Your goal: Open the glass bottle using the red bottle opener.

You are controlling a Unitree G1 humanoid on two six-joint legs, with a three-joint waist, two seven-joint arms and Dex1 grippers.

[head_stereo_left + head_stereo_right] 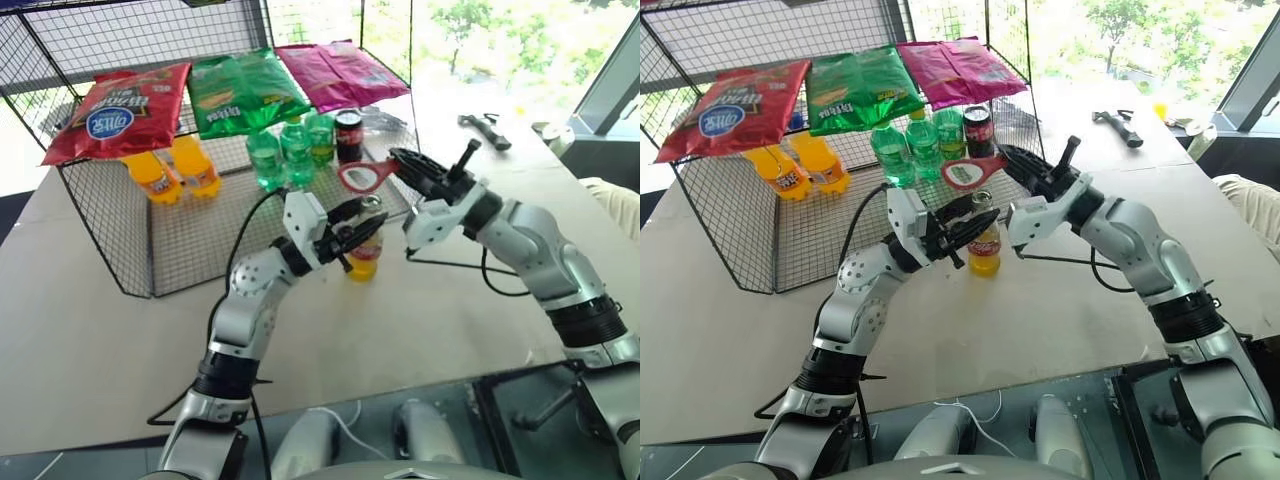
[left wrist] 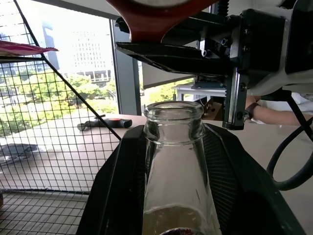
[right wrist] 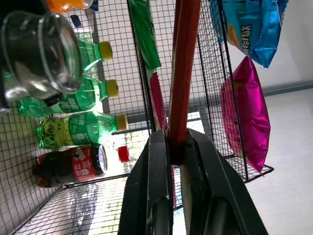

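A: Where is the glass bottle (image 1: 984,248)?

B: It stands upright on the table (image 1: 720,330), just in front of the wire rack (image 1: 760,240). The left gripper (image 1: 352,232) is clamped around it, one black finger on each side of the neck and shoulder. From the left wrist view the mouth of the bottle is bare and open at the top, with yellow drink low in the body.

A: And the red bottle opener (image 1: 366,177)?

B: The right gripper (image 3: 177,152) grasps it by the handle, the two fingers pressed tight on the flat red shaft. The rounded head with its white logo points toward the rack, and it hangs just above the mouth of the bottle, apart from it.

A: What is around them?

B: On the rack's floor behind the bottle stand three green bottles (image 1: 290,150) and a dark cola bottle (image 1: 348,135), with two orange bottles (image 1: 175,170) further to the robot's left. On top of the rack lie a red snack bag (image 1: 120,110), a green snack bag (image 1: 240,92) and a pink snack bag (image 1: 335,72). A hammer (image 1: 485,130) lies on the far right of the table, well apart from the grippers.
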